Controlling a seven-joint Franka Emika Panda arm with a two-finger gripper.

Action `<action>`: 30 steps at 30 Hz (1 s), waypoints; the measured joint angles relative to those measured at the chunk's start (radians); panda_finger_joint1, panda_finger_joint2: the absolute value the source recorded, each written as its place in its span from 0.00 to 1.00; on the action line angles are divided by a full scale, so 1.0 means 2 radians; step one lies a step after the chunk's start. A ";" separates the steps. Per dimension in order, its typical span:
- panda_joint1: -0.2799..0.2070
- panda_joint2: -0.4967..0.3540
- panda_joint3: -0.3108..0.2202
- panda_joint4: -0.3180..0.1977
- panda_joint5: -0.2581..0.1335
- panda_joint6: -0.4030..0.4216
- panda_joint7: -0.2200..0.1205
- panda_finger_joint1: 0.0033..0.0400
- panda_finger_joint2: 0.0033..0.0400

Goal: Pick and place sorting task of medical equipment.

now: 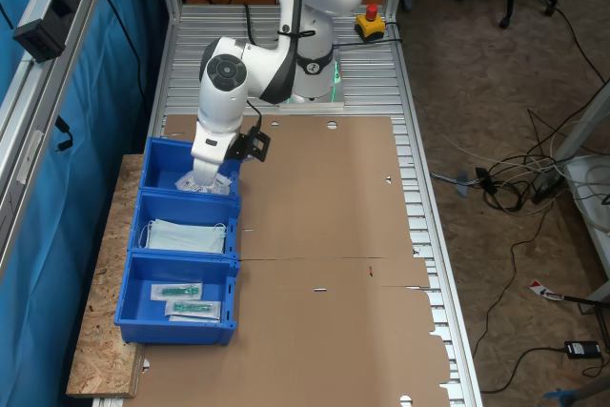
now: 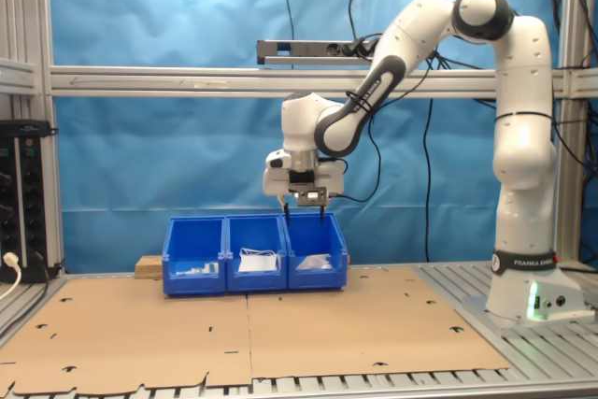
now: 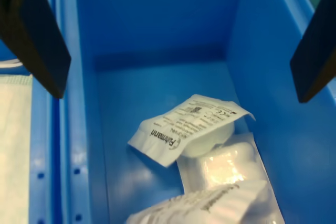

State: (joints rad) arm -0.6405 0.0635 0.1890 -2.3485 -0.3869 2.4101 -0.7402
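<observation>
Right now the gripper (image 2: pixel 305 219) hangs over the end bin (image 2: pixel 318 273) of a row of three blue bins, the one nearest the robot's base, at about twelve o'clock on the brown cardboard (image 2: pixel 280 324) in the second exterior view. Its jaws stand wide apart with nothing between them; in the wrist view the two dark fingers (image 3: pixel 37 35) frame the bin's inside.

Down in that bin lies the white sachet (image 3: pixel 186 127), print up and slightly crinkled, its one edge resting on another white packet (image 3: pixel 226 163) beneath it, with more white wrapping crowded at one end. So, by my reckoning, the sorting of this piece is done or nearly so.

What could go wrong is mostly a matter of the fingers and the bin walls. They hang close above the rim, and a sideways move before lifting could catch the wall and drag the whole row, the middle bin with its pale blue masks (image 1: pixel 186 235) along with it. A fresh descent might also pinch two packets at once, since they overlap.
</observation>
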 joint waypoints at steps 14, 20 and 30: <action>0.041 -0.088 0.026 -0.073 0.000 -0.002 0.000 1.00 1.00; 0.084 -0.131 0.018 -0.094 0.000 -0.020 0.000 1.00 1.00; 0.193 -0.187 -0.034 -0.088 0.044 -0.090 0.000 1.00 1.00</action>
State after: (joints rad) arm -0.2549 -0.3096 0.1220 -2.5236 -0.2993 2.2301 -0.7402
